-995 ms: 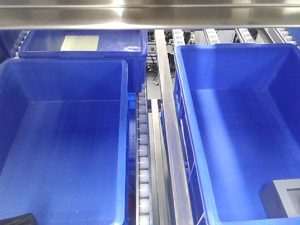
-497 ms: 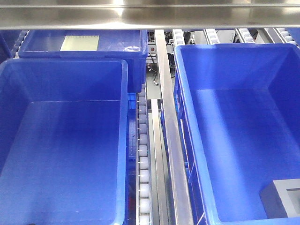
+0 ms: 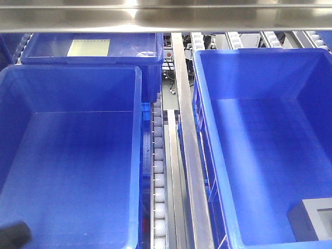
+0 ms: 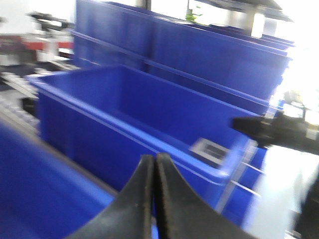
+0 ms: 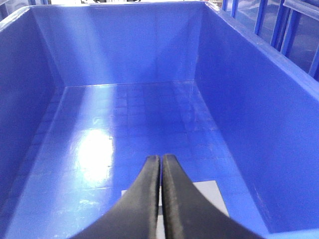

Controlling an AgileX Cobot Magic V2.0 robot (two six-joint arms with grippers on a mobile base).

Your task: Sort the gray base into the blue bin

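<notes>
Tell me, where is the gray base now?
In the front view, the gray base lies on the floor of the right blue bin, in its near right corner, cut by the picture's edge.

On the left sits a second blue bin (image 3: 70,155), open and deep. Behind it, another blue bin (image 3: 91,49) shows a pale rectangular sheet (image 3: 88,47) lying flat inside. Between the lanes runs a roller conveyor strip (image 3: 158,176) beside a steel rail (image 3: 188,140); a steel beam (image 3: 166,15) crosses overhead.

Shut left claw (image 4: 153,167) faces gray base (image 4: 209,151) inside blue bin (image 4: 99,104).
</notes>
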